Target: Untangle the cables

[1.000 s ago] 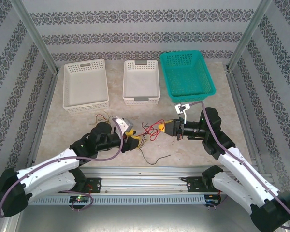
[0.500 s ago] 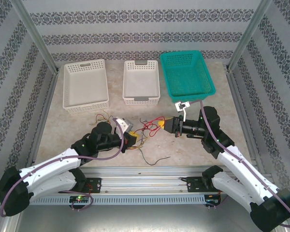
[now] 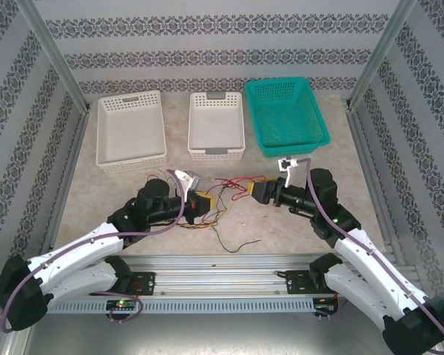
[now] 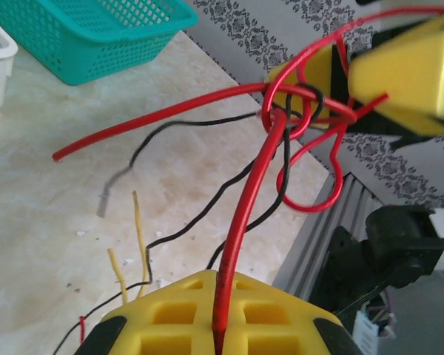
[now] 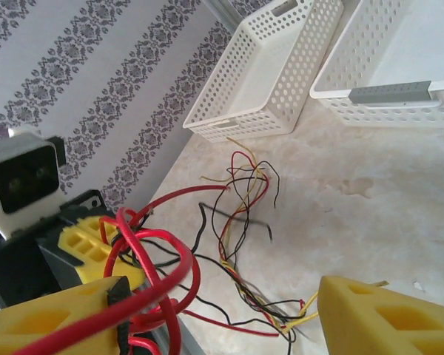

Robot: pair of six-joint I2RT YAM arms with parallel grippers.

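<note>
The cables lie as a knot of red, black and yellow wires between my two grippers, with one dark wire loose nearer the front. My left gripper is shut on a thick red cable, which rises from its yellow fingers to a knot beside the right gripper's fingers. My right gripper stands open; red loops drape over its left finger, and its other finger is well apart. Thin wires trail on the table beyond.
Two white baskets and a teal basket stand in a row at the back of the marble table. Metal rails run along the front edge. Patterned walls close in both sides.
My left gripper has shut on the red cable. My right gripper, shut a moment ago, has opened and drawn slightly back and to the right.
</note>
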